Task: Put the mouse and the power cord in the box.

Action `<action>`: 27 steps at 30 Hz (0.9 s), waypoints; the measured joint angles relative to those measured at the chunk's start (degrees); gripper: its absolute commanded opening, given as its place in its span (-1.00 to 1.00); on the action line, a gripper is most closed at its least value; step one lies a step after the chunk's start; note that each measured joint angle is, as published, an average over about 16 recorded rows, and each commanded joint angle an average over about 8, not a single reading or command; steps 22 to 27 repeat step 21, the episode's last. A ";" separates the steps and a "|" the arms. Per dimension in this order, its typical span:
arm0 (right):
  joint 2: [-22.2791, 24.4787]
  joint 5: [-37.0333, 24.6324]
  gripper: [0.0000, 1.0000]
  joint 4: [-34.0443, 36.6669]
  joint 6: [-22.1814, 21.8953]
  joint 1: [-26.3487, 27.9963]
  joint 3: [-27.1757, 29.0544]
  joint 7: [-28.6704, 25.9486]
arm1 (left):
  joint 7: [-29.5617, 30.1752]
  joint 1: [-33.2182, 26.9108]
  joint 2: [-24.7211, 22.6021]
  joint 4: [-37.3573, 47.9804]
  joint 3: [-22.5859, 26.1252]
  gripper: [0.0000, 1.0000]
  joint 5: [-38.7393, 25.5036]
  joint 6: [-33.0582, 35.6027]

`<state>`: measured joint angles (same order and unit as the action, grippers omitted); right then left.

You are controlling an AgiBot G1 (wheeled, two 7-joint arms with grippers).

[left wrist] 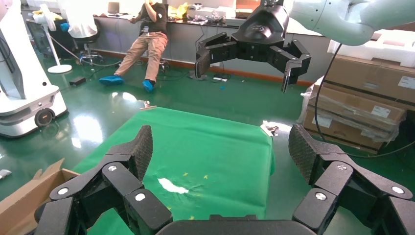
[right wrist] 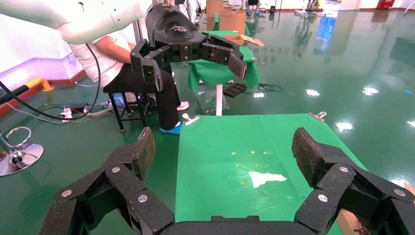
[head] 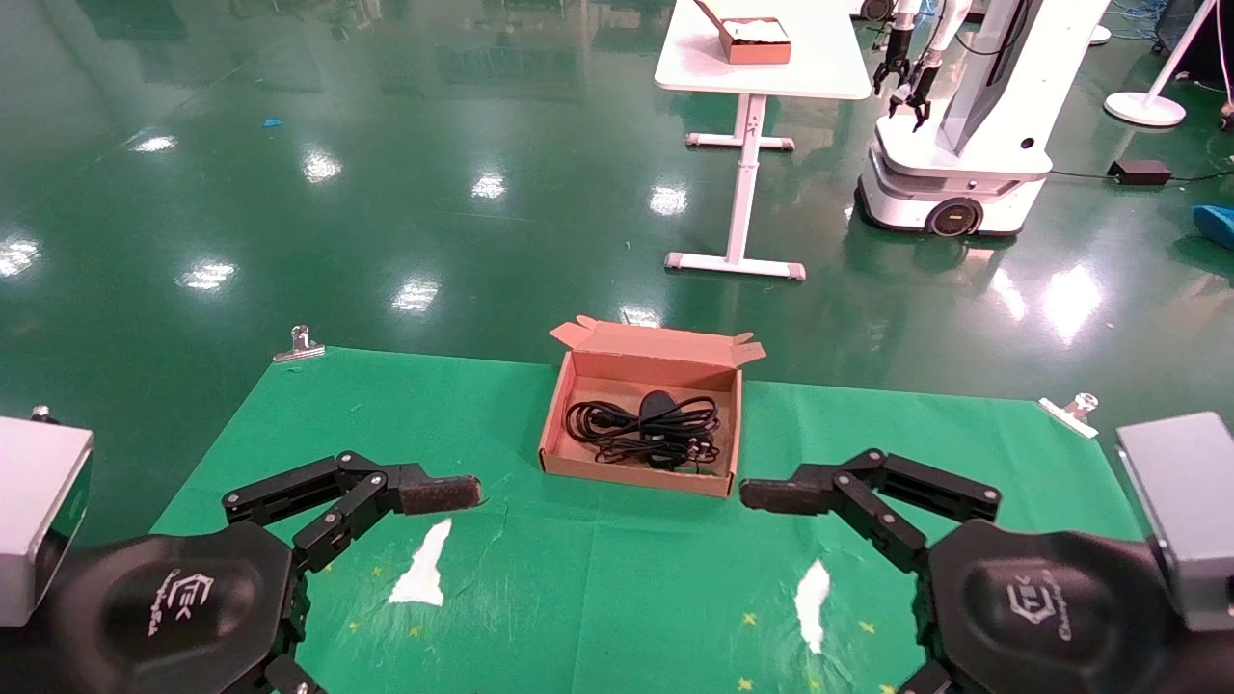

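The box (head: 558,424) stands open at the far middle of the green-covered table, its flap lid raised at the back. Inside lie the mouse (head: 657,404) and, beside it, the black loops of the power cord (head: 600,424); their cables overlap. My left gripper (left wrist: 222,149) hovers open and empty over the cloth, near-left of the box, one of its fingers (head: 439,493) showing in the head view. Near-right of the box, my right gripper (right wrist: 225,149) hangs the same way, open and empty, with a finger (head: 776,495) pointing inward. A corner of the box (left wrist: 24,196) shows in the left wrist view.
Two white tears (head: 421,569) (head: 813,590) mark the green cloth. Metal clips (head: 300,344) (head: 1072,410) hold its far corners. Beyond the table stand a white desk (head: 819,67) bearing a small brown box (head: 755,40), and another robot (head: 964,125).
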<state>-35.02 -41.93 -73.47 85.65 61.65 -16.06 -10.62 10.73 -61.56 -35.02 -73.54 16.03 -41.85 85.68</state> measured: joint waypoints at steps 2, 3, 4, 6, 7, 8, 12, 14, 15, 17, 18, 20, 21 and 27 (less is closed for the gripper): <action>0.00 0.00 1.00 0.00 0.00 0.00 0.00 0.00 | 0.00 0.00 0.00 0.00 0.00 1.00 0.00 0.00; 0.00 0.00 1.00 0.00 0.00 0.00 0.00 0.00 | 0.00 0.00 0.00 0.00 0.00 1.00 0.00 0.00; 0.00 0.00 1.00 0.00 0.00 0.01 0.00 0.00 | 0.00 0.00 0.00 0.00 0.00 1.00 0.00 0.00; 0.00 0.00 1.00 0.00 0.00 0.01 0.00 0.00 | 0.00 0.00 0.00 0.00 0.00 1.00 0.00 0.00; 0.00 0.00 1.00 0.00 0.00 0.01 0.00 0.00 | 0.00 0.00 0.00 0.00 0.00 1.00 0.00 0.00; 0.00 0.00 1.00 0.00 0.00 0.01 0.00 0.00 | 0.00 0.00 0.00 0.00 0.00 1.00 0.00 0.00; 0.00 0.00 1.00 0.00 0.00 0.01 0.00 0.00 | 0.00 0.00 0.00 0.00 0.00 1.00 0.00 0.00; 0.00 0.00 1.00 0.00 0.00 0.01 0.00 0.00 | 0.00 0.00 0.00 0.00 0.00 1.00 0.00 0.00; 0.00 0.00 1.00 0.00 0.00 0.01 0.00 0.00 | 0.00 0.00 0.00 0.00 0.00 1.00 0.00 0.00; 0.00 0.00 1.00 0.00 0.00 0.01 0.00 0.00 | 0.00 0.00 0.00 0.00 0.00 1.00 0.00 0.00; 0.00 0.00 1.00 0.00 0.00 0.01 0.00 0.00 | 0.00 0.00 0.00 0.00 0.00 1.00 0.00 0.00; 0.00 0.00 1.00 0.00 0.00 0.01 0.00 0.00 | 0.00 0.00 0.00 0.00 0.00 1.00 0.00 0.00; 0.00 0.00 1.00 0.00 0.00 0.01 0.00 0.00 | 0.00 0.00 0.00 0.00 0.00 1.00 0.00 0.00; 0.00 0.00 1.00 0.00 0.00 0.01 0.00 0.00 | 0.00 0.00 0.00 0.00 0.00 1.00 0.00 0.00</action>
